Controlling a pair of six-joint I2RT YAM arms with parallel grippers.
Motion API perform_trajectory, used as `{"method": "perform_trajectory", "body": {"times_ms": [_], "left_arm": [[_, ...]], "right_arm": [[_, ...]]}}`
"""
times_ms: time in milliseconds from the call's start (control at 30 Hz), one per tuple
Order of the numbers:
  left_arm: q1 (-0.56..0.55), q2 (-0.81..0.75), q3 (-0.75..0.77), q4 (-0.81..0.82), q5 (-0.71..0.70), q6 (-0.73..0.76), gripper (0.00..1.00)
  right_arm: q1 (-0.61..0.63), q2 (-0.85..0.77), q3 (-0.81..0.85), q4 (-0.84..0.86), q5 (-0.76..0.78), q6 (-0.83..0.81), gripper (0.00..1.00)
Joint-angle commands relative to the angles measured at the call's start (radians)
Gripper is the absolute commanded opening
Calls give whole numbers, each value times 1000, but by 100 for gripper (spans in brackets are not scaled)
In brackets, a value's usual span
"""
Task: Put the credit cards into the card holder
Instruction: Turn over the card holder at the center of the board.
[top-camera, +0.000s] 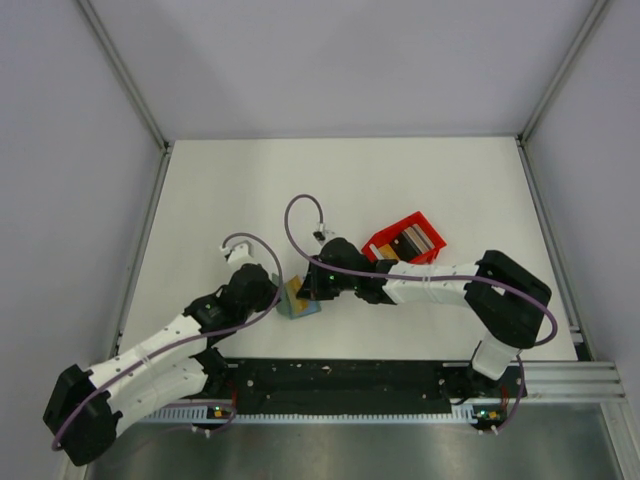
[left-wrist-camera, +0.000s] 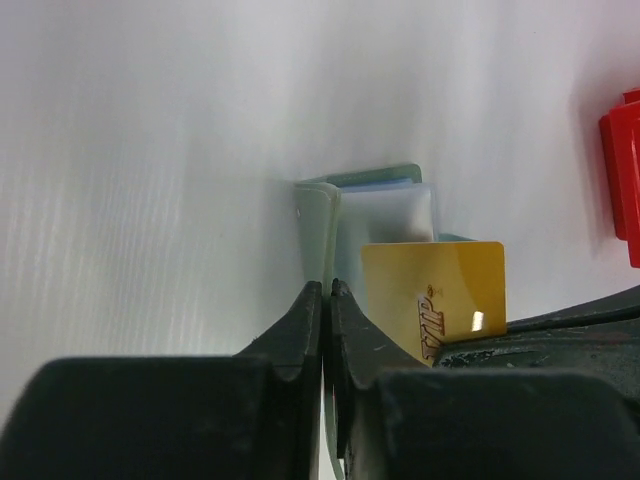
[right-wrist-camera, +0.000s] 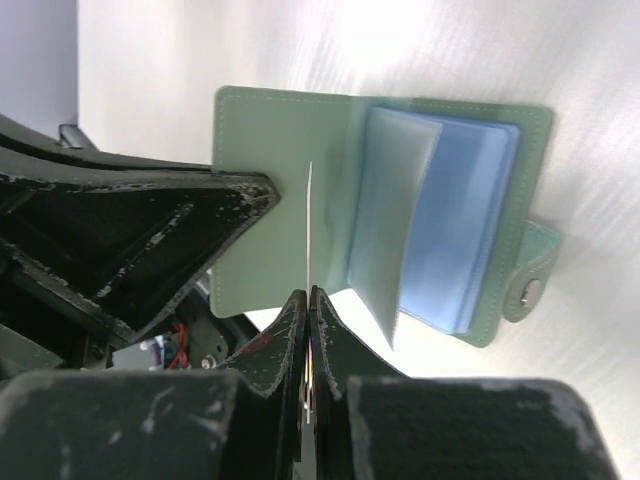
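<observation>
Top external: card holder (top-camera: 299, 307) open on table (top-camera: 220, 190), both arms meeting at it, red bin (top-camera: 405, 242) near it, beyond and to the right. Left gripper (left-wrist-camera: 325, 292) at the holder's outer cover, jaws pinched together on that grey-green flap. Right gripper (right-wrist-camera: 308, 297) over the holder's open inside, jaws clamped on yellow card (left-wrist-camera: 435, 295). Card held on edge, its leading edge over the inner cover, just beside the pale blue pockets.

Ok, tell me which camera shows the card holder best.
Right wrist: the card holder lies open there, its blue pockets fanned and the snap tab visible. The left wrist sees it nearly edge-on, partly behind a yellow card. The top camera shows only a small, partly covered patch.
</observation>
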Motion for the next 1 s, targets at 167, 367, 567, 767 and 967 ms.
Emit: {"method": "perform_trajectory", "body": {"times_ms": [167,367,567,767,967], "left_arm": [[3,36,-44,51,50,75,0],[3,57,-61,140,140,98,0],[4,124,-41,241,277,82,0],[3,141,-28,295,318,38,0],[-8,175,-27,390,387,-20,0]], "right_arm": [[-35,-157,-49,-39,124,-42,0],[-75,-219,-147,-48,163,-36,0],[-98,-236,-223,-51,164,-33,0],[-106,-294,-267,-118,229,-39,0],[-114,-361,-316,-155,256,-39,0]]}}
